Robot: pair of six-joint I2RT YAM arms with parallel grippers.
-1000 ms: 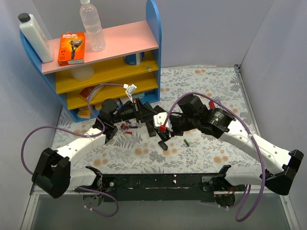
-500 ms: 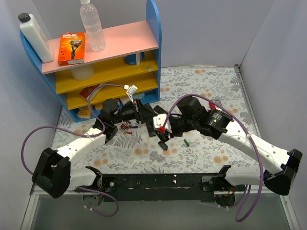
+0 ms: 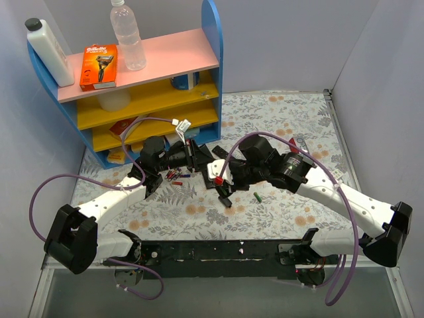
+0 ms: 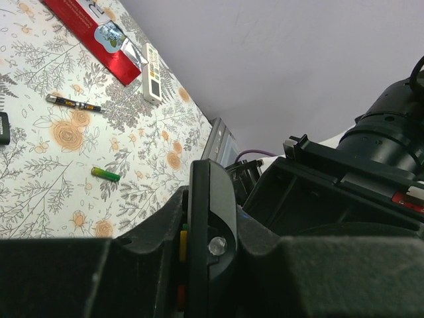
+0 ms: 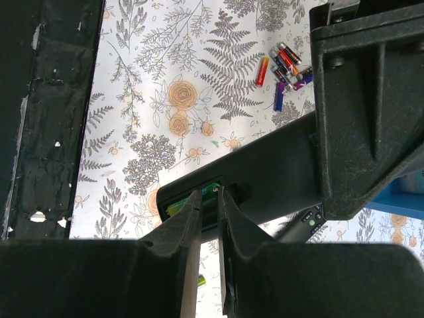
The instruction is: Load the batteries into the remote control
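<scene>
One slim green cylindrical battery [image 3: 257, 197] on floral cloth [image 3: 278, 126]; matte black remote [image 5: 265, 175].

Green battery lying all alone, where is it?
In the top view the green battery lies on the flowery table, just right of a small black piece, near the right arm.

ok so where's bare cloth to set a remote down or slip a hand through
Free: the far right cloth between shelf and right wall; the near strip between the green battery and base rail. Crowded: before the shelf, around the remote and loose cells.
</scene>
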